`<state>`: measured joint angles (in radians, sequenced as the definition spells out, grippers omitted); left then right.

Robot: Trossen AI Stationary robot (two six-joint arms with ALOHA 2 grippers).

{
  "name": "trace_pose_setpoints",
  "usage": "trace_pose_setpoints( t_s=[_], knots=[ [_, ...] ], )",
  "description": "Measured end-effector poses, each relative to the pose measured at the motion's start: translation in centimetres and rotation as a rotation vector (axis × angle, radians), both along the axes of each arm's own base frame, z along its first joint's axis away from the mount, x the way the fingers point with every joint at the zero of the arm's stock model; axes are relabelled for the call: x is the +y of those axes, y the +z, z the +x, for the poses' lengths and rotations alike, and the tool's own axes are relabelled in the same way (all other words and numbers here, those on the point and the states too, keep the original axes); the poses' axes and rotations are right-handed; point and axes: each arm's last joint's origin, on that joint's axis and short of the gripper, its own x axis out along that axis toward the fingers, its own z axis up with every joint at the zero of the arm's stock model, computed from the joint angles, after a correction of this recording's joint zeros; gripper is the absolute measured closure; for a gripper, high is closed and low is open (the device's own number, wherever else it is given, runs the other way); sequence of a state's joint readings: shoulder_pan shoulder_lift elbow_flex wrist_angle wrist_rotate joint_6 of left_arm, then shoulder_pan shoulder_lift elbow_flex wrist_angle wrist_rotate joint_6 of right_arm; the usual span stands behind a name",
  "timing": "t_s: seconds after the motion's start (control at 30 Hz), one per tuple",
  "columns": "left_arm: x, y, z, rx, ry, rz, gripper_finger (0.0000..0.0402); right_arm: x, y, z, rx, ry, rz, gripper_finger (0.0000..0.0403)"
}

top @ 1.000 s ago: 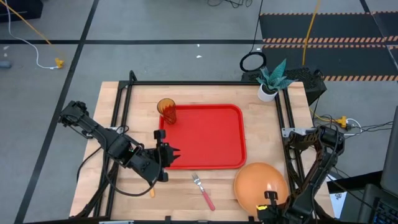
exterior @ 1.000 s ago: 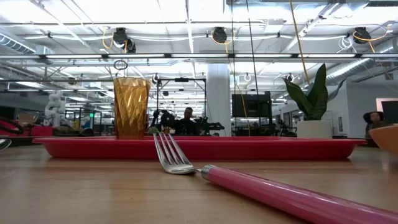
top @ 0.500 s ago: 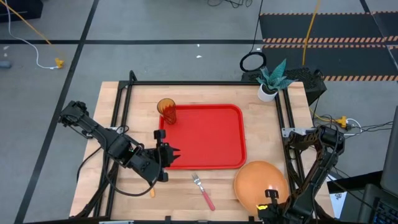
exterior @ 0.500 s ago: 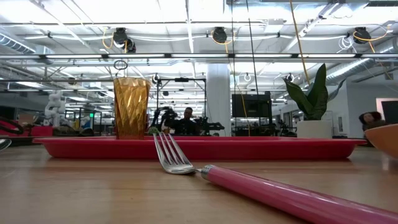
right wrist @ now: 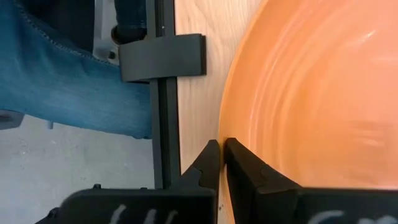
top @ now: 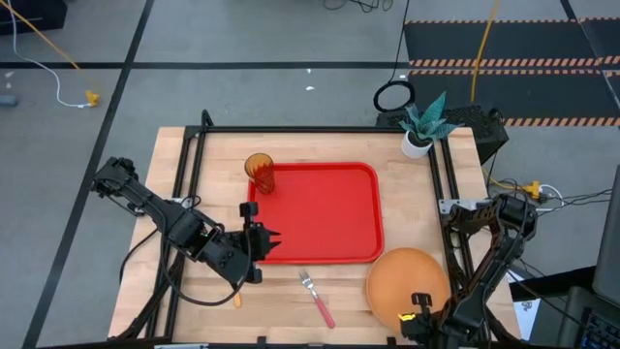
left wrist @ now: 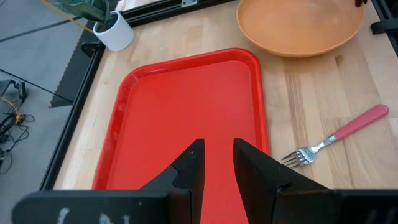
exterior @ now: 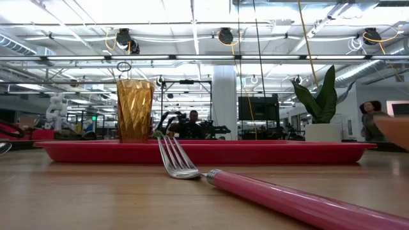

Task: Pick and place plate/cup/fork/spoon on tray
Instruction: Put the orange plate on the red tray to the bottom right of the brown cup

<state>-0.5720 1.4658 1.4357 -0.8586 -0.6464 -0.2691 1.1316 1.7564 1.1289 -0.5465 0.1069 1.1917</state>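
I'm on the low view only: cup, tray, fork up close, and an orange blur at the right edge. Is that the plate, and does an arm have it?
Observer: Yes, that's the plate. The right end effector is pinched on its rim at the table's near right corner, off the tray.
Operator: Where's the left arm?
Observer: The left end effector is over the tray's near left edge, fingers slightly apart, holding nothing.
Operator: And the spoon?
Observer: Only an orange handle shows, poking out from under the left arm on the wood. It is likely the spoon.
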Motion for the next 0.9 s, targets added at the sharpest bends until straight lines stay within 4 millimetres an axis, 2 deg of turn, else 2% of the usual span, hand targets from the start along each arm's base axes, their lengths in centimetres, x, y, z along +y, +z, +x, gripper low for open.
trace_pose_setpoints(
  t_s=[0.2, 0.57, 0.9],
  knots=[
    [0.00, 0.00, 0.00, 0.000, 0.000, 0.000, 0.0314, -0.22, -0.34, -0.10, 0.003, -0.001, -0.009, 0.0392],
    [0.00, 0.00, 0.00, 0.000, 0.000, 0.000, 0.0314, -0.39, -0.58, 0.08, -0.051, -0.048, -0.041, 0.0305],
    [0.00, 0.00, 0.00, -0.001, 0.004, -0.005, 0.0314, -0.18, -0.52, 0.15, -0.061, -0.041, -0.022, 0.0298]
  ],
)
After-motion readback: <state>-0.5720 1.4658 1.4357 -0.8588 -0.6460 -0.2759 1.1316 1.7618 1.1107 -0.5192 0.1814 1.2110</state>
